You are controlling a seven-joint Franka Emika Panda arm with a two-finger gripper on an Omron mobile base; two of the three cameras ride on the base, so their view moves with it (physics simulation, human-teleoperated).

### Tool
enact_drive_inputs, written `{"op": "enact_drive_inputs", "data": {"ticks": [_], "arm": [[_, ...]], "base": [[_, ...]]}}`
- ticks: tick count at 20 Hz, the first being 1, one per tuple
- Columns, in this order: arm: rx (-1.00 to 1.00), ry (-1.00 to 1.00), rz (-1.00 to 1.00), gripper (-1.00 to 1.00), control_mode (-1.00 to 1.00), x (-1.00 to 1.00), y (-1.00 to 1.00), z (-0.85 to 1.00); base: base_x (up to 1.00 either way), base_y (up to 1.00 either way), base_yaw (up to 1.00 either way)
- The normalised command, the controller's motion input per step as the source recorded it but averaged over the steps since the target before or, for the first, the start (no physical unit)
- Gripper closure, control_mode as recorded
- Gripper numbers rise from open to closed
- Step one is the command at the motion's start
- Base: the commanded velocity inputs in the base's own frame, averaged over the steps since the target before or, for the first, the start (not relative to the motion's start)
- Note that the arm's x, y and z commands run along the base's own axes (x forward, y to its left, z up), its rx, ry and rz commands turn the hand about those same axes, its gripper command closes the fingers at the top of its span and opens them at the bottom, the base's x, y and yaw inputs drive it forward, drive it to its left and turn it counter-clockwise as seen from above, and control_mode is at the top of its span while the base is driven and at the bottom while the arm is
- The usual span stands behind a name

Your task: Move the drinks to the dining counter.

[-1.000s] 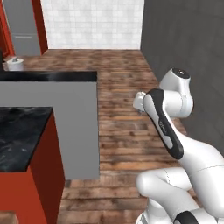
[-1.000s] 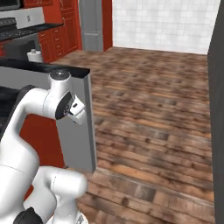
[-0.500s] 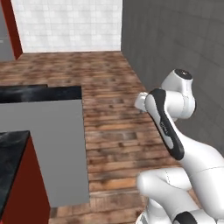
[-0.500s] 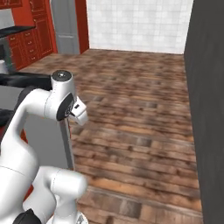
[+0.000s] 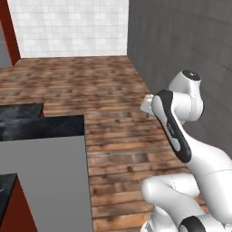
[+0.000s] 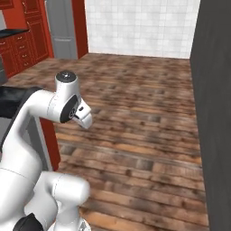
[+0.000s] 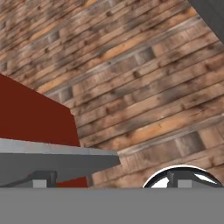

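Transit step: base mid-floor, no drinks in sight. Arm folded, gripper (image 7: 107,179) over wood floor (image 5: 108,90); jaws' opening unclear, nothing visibly held. Counter (image 5: 41,127) near-left. Next: locate bottles.

— What colours is the floor (image 5: 108,90) showing?
— Brown wooden planks, streaked darker and lighter, some glowing orange. The back wall (image 5: 72,27) is wearing white tiles, and the side wall (image 5: 181,41) is looking dark grey.
— And the counter (image 5: 41,127)?
— Its top is showing black with pale marbling, the ledge face is sitting plain grey, and the base (image 6: 49,140) is glowing deep red.
— The robot?
— The arm (image 5: 181,131) is gleaming white with dark joint bands. Red cabinets (image 6: 22,45) are flanking a grey fridge (image 6: 61,27).
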Motion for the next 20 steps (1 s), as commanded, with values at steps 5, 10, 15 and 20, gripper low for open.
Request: {"op": "enact_drive_inputs", "data": {"ticks": [5,10,15,20], "arm": [[0.00,0.00,0.00,-1.00,1.00,0.00,0.00,0.00],[0.00,0.00,0.00,-1.00,1.00,0.00,0.00,0.00],[0.00,0.00,0.00,-1.00,1.00,0.00,0.00,0.00],[0.00,0.00,0.00,-1.00,1.00,0.00,0.00,0.00]], "base": [[0.69,-0.49,0.01],[0.27,-0.68,0.00],[0.36,-0.69,0.00],[0.95,-0.04,0.00]]}}
